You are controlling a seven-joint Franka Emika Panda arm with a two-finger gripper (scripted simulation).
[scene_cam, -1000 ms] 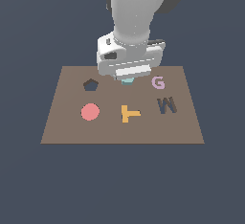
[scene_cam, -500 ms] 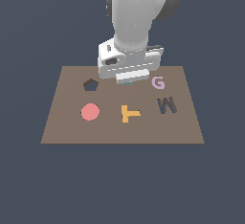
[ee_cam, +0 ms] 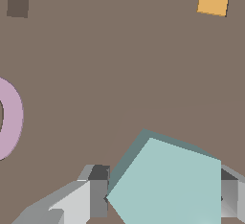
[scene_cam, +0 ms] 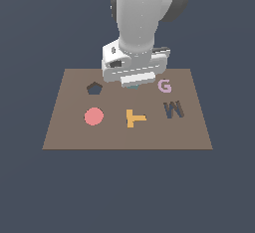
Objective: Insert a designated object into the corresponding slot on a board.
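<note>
The gripper (ee_cam: 162,196) clamped the matte teal pentagon block (ee_cam: 170,184) (flat-faced, five-sided) above the brown board (scene_cam: 64,127), apart from the dark pentagon slot (scene_cam: 94,88).

The board (scene_cam: 127,132) is showing a flat, matt brown face, smooth and without grain. The pentagon (ee_cam: 167,184) is looking like smooth, matt pale teal plastic, with darker shaded side faces. The hand (ee_cam: 162,200) is presenting matt grey fingers (ee_cam: 98,196) with a plain, plastic-like finish. The arm (scene_cam: 144,18) is gleaming faintly, its white shell smooth and slightly glossy. The disc (scene_cam: 93,116), the T (scene_cam: 133,118) and the G (scene_cam: 165,85) are appearing as flat, matt colour, untextured. The bench (scene_cam: 30,187) is reading as even, matt dark blue.
</note>
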